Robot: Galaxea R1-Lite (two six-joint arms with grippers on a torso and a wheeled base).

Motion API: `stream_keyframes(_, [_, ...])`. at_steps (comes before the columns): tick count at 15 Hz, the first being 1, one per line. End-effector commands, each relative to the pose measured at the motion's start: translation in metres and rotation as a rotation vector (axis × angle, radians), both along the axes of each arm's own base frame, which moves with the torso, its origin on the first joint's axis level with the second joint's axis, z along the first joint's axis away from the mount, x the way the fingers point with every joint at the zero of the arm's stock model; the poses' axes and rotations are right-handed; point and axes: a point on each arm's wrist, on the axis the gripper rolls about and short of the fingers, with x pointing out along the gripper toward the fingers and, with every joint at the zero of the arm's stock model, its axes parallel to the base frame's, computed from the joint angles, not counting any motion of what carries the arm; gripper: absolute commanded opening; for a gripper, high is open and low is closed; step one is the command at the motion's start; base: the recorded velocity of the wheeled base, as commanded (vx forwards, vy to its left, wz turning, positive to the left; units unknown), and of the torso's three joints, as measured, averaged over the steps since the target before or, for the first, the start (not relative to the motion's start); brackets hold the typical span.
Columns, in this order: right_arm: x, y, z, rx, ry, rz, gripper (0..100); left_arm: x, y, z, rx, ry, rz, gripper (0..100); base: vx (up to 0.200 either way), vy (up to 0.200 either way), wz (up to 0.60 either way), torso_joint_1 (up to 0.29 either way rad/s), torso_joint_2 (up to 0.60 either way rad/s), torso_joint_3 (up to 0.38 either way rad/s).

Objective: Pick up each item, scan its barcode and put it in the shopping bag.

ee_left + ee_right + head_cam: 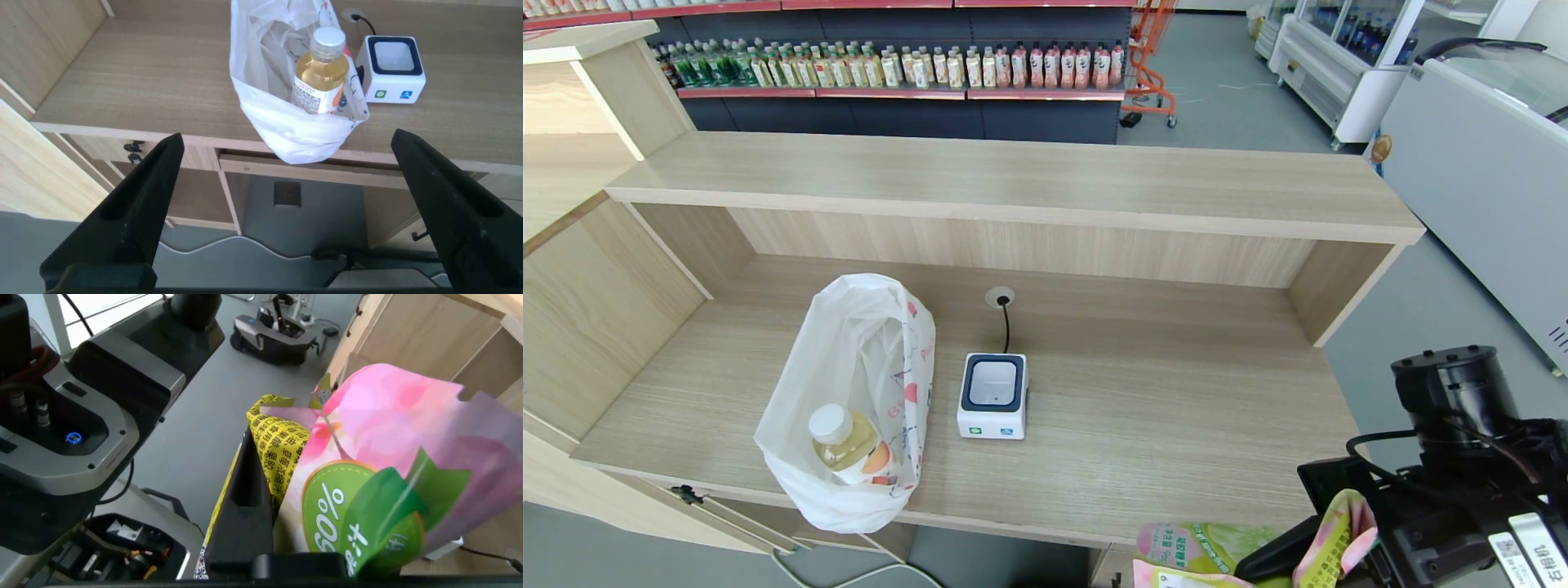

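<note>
A white plastic shopping bag [849, 384] stands at the counter's front left, with a yellow drink bottle [844, 443] upright inside it. Just right of the bag is the white barcode scanner [992, 394], window facing up. Off the counter's front right corner, my right gripper [1308, 554] is shut on a pink, green and yellow snack pouch [1339, 531]. In the right wrist view the pouch [392, 498] lies against the gripper [282, 469] and its black finger [245, 490]. My left gripper [288, 143] hangs open and empty, in front of and above the counter edge, facing the bag [278, 122], bottle [323, 73] and scanner [395, 68].
The counter [1160, 408] has a raised back shelf and side walls. The scanner's cable [1006, 322] runs to a hole at the back. Freezers [1478, 155] stand to the right.
</note>
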Motion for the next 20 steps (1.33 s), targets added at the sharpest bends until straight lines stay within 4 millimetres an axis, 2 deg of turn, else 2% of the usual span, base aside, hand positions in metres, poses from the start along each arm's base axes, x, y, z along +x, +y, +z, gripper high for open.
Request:
stream_keyframes(1, [0.0,0.0,0.0,0.001,-0.001,0.0,0,0.0,0.0,0.0,0.0,0.0,0.0,100,0.0,0.0,0.0,0.0,0.0,0.0])
stream_keyframes(13, [-0.004,-0.001,0.002,0.001,-0.004,-0.001,0,0.0,0.0,0.0,0.0,0.0,0.0,100,0.0,0.0,0.0,0.0,0.0,0.0])
stream_keyframes(14, [-0.006,-0.004,0.008,-0.004,-0.01,-0.021,0,0.0,0.0,0.0,0.0,0.0,0.0,100,0.0,0.0,0.0,0.0,0.0,0.0])
stream_keyframes(15, [-0.009,-0.015,0.026,-0.043,0.029,-0.136,0,0.0,0.0,0.0,0.0,0.0,0.0,100,0.0,0.0,0.0,0.0,0.0,0.0])
stream_keyframes(17, [-0.035,-0.045,0.065,-0.12,0.284,-0.527,0,0.0,0.0,0.0,0.0,0.0,0.0,100,0.0,0.0,0.0,0.0,0.0,0.0])
stream_keyframes(19, [-0.049,-0.055,0.098,-0.032,0.554,-0.864,0,0.0,0.0,0.0,0.0,0.0,0.0,100,0.0,0.0,0.0,0.0,0.0,0.0])
stream_keyframes(20, [-0.049,-0.052,0.116,0.095,0.796,-1.058,0,0.0,0.0,0.0,0.0,0.0,0.0,100,0.0,0.0,0.0,0.0,0.0,0.0])
